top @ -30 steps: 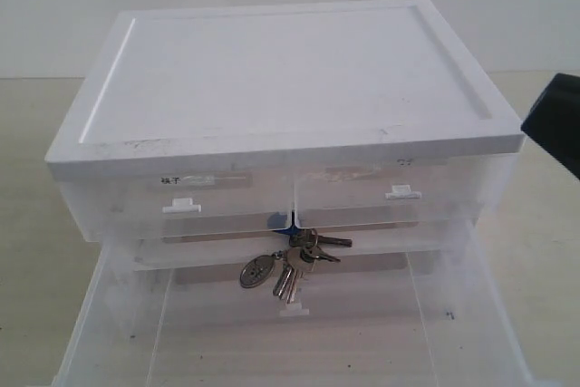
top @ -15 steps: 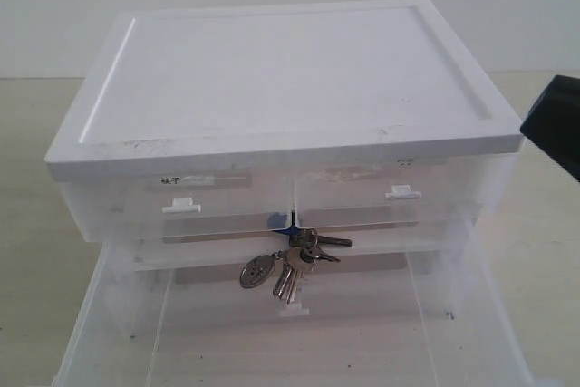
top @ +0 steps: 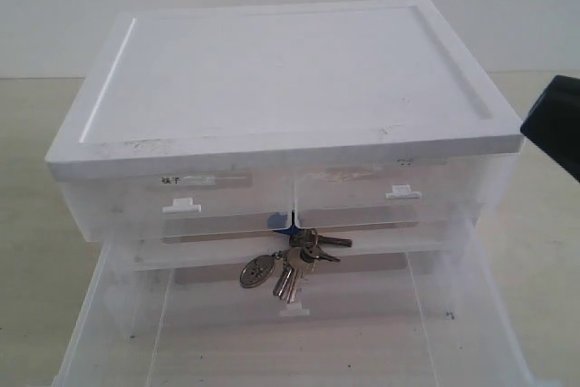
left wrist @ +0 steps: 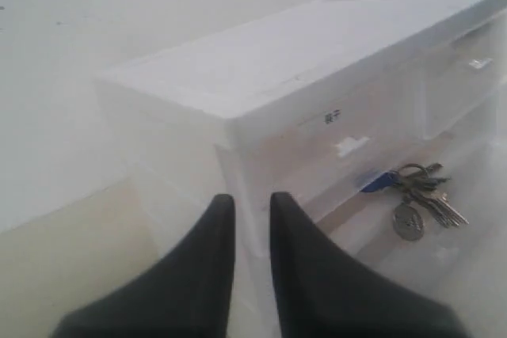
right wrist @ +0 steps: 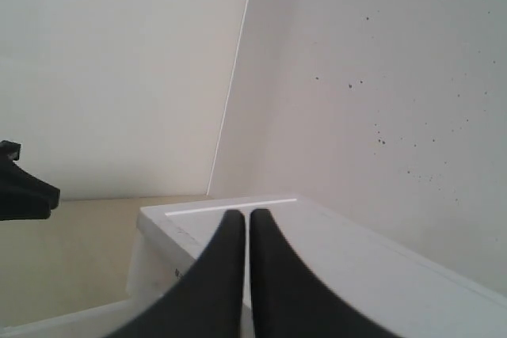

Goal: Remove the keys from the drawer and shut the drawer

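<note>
Off the front left corner of the white drawer cabinet (left wrist: pixel 261 69), the left hand (left wrist: pixel 251 199) hovers over the pale surface (left wrist: pixel 71 259). Its two black fingers (left wrist: pixel 212 231) are a narrow gap apart, with nothing between them.

Forward of that hand and to its right, past the cabinet's corner and well clear of the fingertips, lie the keys (top: pixel 292 256) (left wrist: pixel 424 195). They are a bunch of silver metal keys on a ring. A blue tag (top: pixel 275 221) (left wrist: pixel 379 182) sits at the rear of the bunch and an oval metal fob (top: pixel 256 271) (left wrist: pixel 408 222) at its left. The blades fan out, some toward the drawer's front and some to the right.

The bunch rests at the back of the pulled-out translucent drawer (top: pixel 118 314), midway across its width. It is just below the seam between the two half-width drawers (top: pixel 181 198), and the blue tag almost touches that seam.

Farther right, the right hand (right wrist: pixel 247 213) has its fingers pressed together, empty. It is held above the cabinet's lid (right wrist: pixel 317 243) and aimed at the wall. The exterior view shows it only as a black shape (top: pixel 555 126) level with the lid's right front corner. The keys lie lower than this hand and well off to its left, outside its own camera's view.
</note>
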